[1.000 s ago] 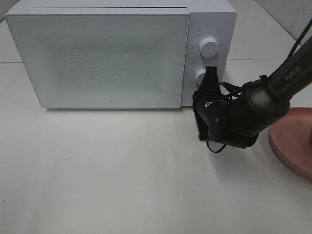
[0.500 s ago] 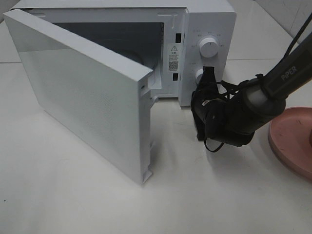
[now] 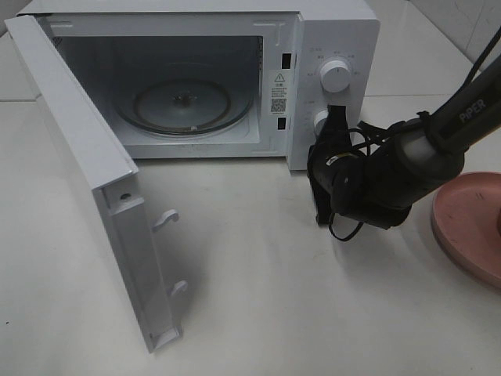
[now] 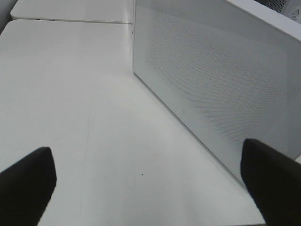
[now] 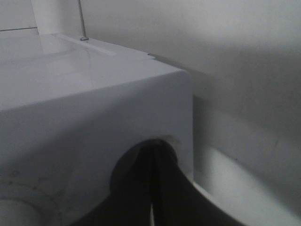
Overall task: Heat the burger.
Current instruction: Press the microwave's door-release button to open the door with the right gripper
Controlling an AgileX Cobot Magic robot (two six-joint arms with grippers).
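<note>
Standing open: microwave door (image 3: 145,258) | right pincer (image 3: 337,114) closed at lower knob (image 3: 320,121)

Exterior view bright, lit from above, soft shadows on white desk (image 3: 274,313) beside microwave door (image 3: 117,227). Left wrist view pale, washed out. Right wrist view dim, right claw (image 5: 151,157) a dark out-of-focus blur.

microwave door (image 4: 216,84), table (image 4: 70,94), left gripper (image 4: 149,188) (jaws wide)
</note>
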